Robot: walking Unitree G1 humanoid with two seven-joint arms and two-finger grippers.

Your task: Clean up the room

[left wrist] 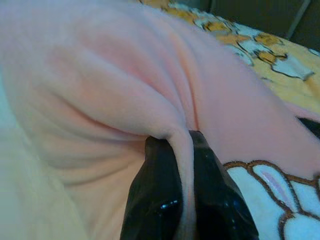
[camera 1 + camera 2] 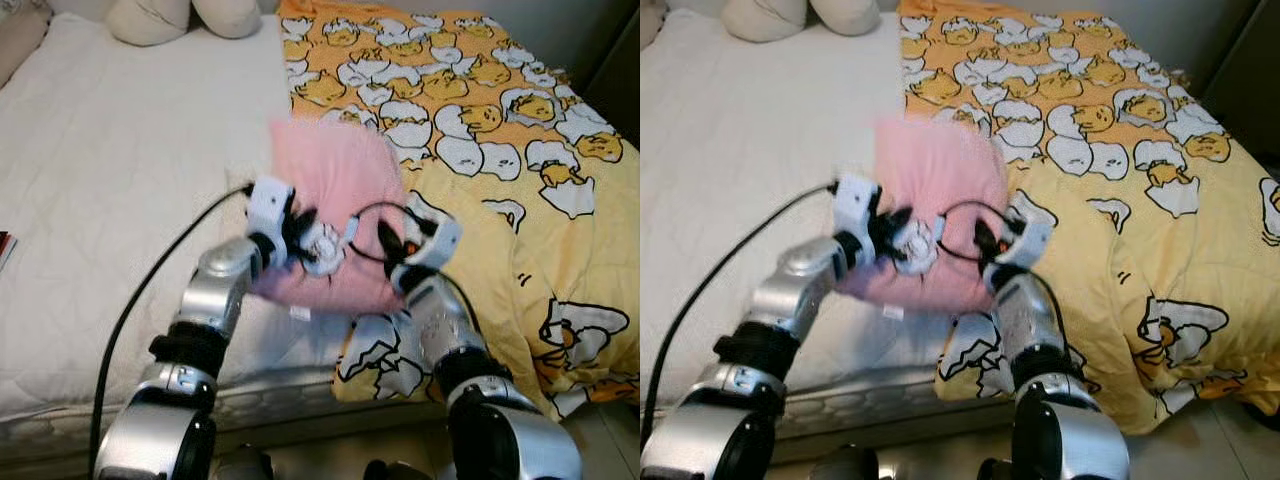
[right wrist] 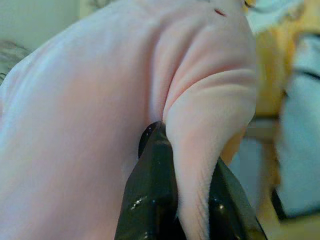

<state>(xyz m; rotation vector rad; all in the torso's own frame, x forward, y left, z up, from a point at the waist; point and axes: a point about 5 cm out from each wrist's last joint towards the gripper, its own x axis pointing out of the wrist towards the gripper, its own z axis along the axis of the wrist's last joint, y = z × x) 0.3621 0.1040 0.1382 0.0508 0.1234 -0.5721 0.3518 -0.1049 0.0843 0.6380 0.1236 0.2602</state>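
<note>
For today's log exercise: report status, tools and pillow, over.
Left tool and right tool both pinching folds of pink pillow. Pillow held above white sheet, beside yellow duvet. Nothing in the way.

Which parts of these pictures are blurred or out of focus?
Eye views: the pink pillow has smeared edges while the duvet stays sharp. Left wrist view: left claw pinches soft-focused pink fabric. Right wrist view: right claw likewise, with a blurry background.

A white mattress (image 2: 110,190) – two cream pillows (image 2: 180,17) at its head, far edge.
</note>
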